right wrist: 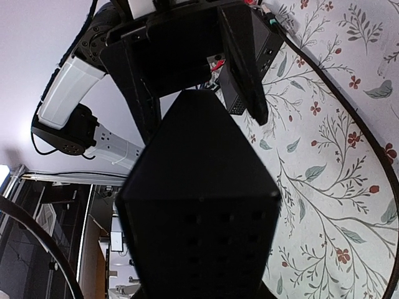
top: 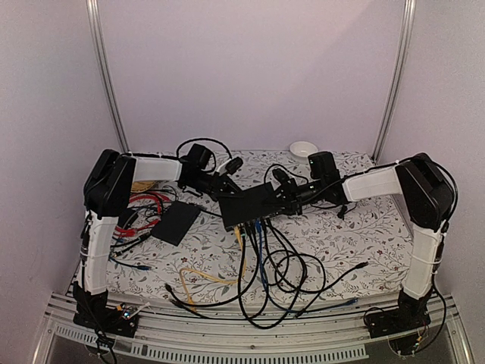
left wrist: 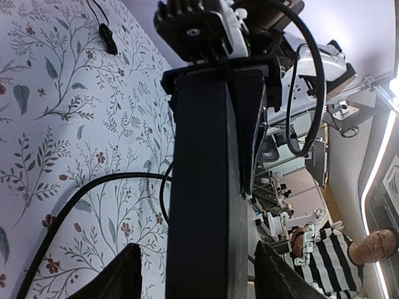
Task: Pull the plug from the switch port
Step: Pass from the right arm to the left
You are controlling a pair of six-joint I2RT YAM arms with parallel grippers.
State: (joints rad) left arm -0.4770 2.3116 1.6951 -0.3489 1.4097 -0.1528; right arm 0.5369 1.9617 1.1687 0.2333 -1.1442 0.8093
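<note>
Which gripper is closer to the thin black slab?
Left. The left gripper straddles one end of the switch, just right of the slab; the right gripper grips the other end, farther right.

The switch (top: 247,203) is matt black plastic — tablecloth (top: 341,243), printed cloth.

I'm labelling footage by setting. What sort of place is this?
Probably a robotics lab test cell: white walls on aluminium posts enclose a cloth-covered table, cables trail from a switch, and the left wrist view shows more rigs and a person beyond.
</note>
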